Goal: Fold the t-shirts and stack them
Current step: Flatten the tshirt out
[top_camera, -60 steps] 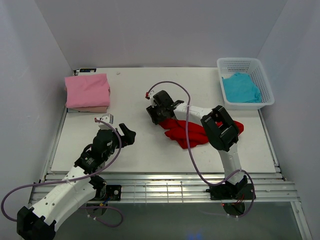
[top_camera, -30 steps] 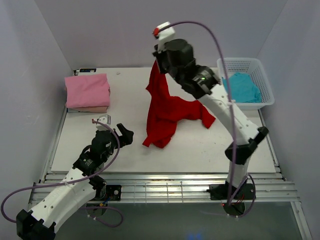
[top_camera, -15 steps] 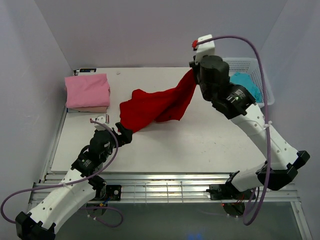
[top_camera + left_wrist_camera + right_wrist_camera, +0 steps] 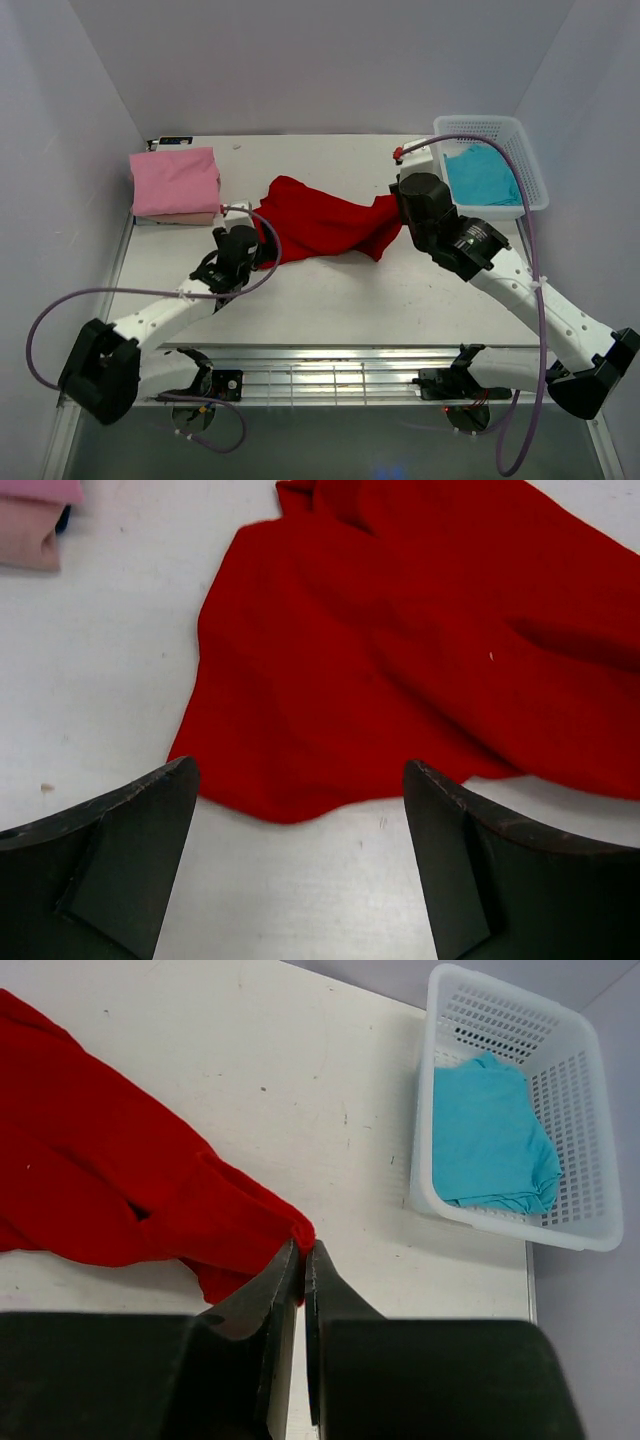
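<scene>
Down it comes: the right arm is still raised high and the bright red cloth t-shirt (image 4: 320,225), half a second ago strung up in the air, now lies spread across the middle of the white surface (image 4: 350,300), while the left arm has pushed forward to its near-left hem. The right tool (image 4: 303,1252) is pressed together, pinching the shirt's right-hand end, and the left tool (image 4: 300,772) stands spread wide at that hem, gripping nothing. Far left, a folded pink t-shirt (image 4: 175,180) sits on a beige one (image 4: 180,217); far right, a turquoise t-shirt (image 4: 482,175) lies in the white plastic lattice basket (image 4: 480,121).
</scene>
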Robot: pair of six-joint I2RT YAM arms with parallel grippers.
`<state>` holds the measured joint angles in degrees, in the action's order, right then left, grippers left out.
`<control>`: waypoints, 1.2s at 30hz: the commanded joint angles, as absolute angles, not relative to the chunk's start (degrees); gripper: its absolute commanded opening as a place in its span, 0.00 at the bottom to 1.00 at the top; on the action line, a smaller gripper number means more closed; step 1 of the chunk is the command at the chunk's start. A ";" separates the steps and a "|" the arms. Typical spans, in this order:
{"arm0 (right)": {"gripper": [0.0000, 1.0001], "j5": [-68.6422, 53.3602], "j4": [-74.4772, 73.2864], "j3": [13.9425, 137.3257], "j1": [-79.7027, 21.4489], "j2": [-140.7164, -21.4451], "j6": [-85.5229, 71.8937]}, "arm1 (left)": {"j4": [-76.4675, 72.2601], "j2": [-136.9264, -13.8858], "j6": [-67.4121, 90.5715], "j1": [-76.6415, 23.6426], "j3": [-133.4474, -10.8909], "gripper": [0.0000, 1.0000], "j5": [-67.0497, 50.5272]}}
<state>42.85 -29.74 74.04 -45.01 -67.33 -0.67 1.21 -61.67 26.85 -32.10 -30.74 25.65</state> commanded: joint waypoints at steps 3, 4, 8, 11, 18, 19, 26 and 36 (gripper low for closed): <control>0.08 41.49 -24.61 68.39 -44.74 -63.20 -4.31 | -8.70 -79.69 17.15 -30.68 -43.83 0.92 33.22; 0.08 41.05 -24.17 66.73 -44.74 -62.85 -4.31 | -8.96 -81.98 16.88 -30.06 -45.34 0.92 33.83; 0.08 40.17 -23.03 63.37 -44.74 -61.09 -4.57 | -12.65 -88.67 15.65 -26.03 -49.56 0.90 30.86; 0.08 39.82 -22.33 61.80 -44.65 -60.65 -4.48 | -13.45 -92.71 15.21 -22.60 -52.72 0.84 27.18; 0.08 38.85 -20.13 61.00 -44.65 -61.70 -3.08 | -13.80 -102.73 15.03 -16.53 -60.55 0.84 16.55; 0.08 38.76 -19.78 60.91 -44.65 -61.87 -2.90 | -13.71 -103.70 14.68 -16.35 -61.34 0.85 15.83; 0.08 38.50 -18.72 61.26 -44.56 -64.60 -2.37 | -6.95 -108.02 16.26 -15.56 -64.60 0.87 10.20; 0.08 38.85 -18.19 60.38 -44.56 -65.04 -2.55 | -2.28 -107.93 18.02 -15.29 -64.42 0.82 11.25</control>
<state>38.35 -21.63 60.95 -44.73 -65.67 -2.61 -3.99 -108.99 17.37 -15.79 -62.85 11.29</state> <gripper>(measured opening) 0.084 0.837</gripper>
